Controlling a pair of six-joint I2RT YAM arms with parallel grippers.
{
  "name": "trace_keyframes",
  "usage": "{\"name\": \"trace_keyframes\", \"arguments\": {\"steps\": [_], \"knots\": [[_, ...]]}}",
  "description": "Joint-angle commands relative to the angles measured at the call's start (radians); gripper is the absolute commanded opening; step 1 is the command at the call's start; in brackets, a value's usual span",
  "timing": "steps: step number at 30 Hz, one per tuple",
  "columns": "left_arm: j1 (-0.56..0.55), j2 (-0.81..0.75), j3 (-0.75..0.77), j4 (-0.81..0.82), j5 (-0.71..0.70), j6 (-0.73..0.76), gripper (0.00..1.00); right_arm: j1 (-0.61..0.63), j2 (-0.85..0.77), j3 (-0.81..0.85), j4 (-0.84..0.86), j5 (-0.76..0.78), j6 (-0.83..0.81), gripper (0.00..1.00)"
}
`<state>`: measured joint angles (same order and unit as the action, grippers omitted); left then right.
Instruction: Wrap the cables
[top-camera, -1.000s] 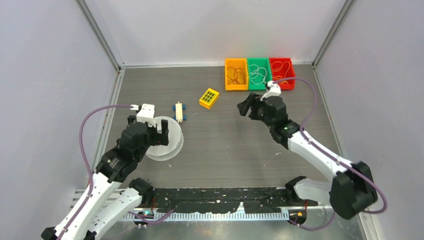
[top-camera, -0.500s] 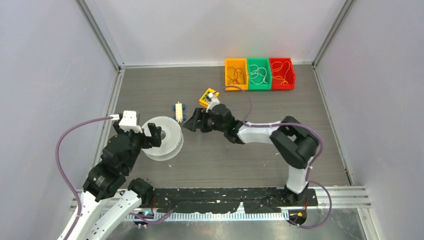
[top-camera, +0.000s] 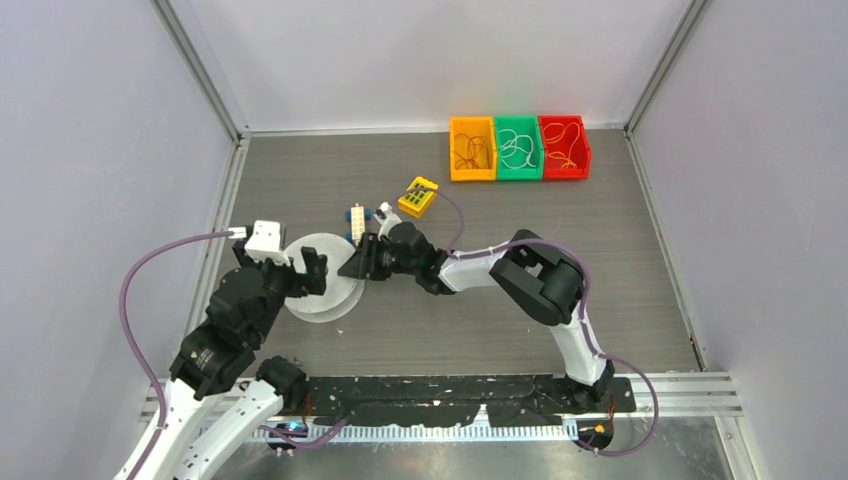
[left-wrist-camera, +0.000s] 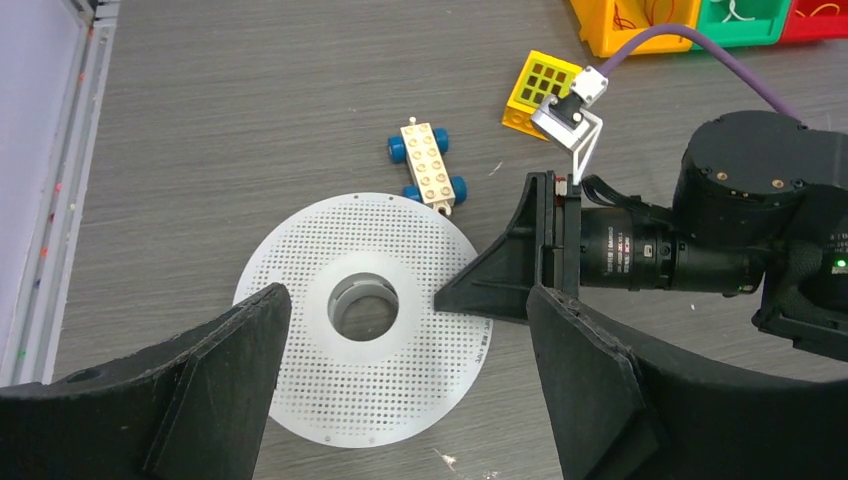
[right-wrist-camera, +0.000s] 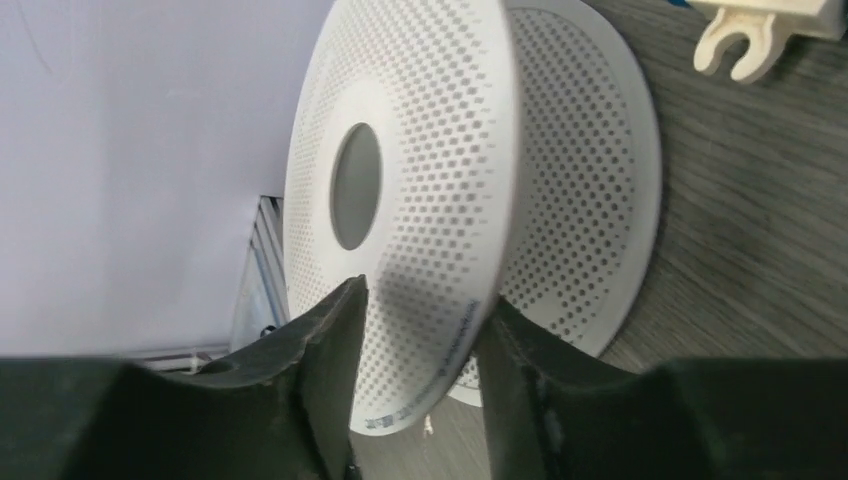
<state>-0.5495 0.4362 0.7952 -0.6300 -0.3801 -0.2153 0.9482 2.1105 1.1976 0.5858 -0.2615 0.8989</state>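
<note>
Grey tabletop; right arm stretched leftward, right gripper astride spool rim, grip unclear; left gripper wide open, empty.

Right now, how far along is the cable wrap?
Done: nothing. The white spool is bare, with no cable on it.
In hand: the right tool straddles the edge of the spool's top disc; whether it grips is unclear. The left tool hangs open over the spool, empty.
Left: all of it. The dark red-brown cables lie in the orange bin at the back.
</note>
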Motion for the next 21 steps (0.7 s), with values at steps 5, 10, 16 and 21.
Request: {"name": "trace_keyframes", "arguments": {"steps": [5,10,16,21], "knots": [[0.000,-0.024,-0.023,0.052,0.051,0.016,0.91,0.001,-0.186,-0.098,-0.041,0.044,0.021,0.13],[-0.001,0.021,0.010,0.038,0.096,-0.031,0.91,0.011,-0.504,-0.247,-0.335,0.196,-0.048,0.06],[-0.001,0.064,0.042,0.006,0.263,-0.058,0.89,0.031,-0.852,-0.311,-0.737,0.442,-0.068,0.05],[-0.001,0.037,-0.015,0.080,0.344,-0.106,0.90,0.070,-0.957,-0.224,-0.945,0.601,-0.062,0.05]]}}
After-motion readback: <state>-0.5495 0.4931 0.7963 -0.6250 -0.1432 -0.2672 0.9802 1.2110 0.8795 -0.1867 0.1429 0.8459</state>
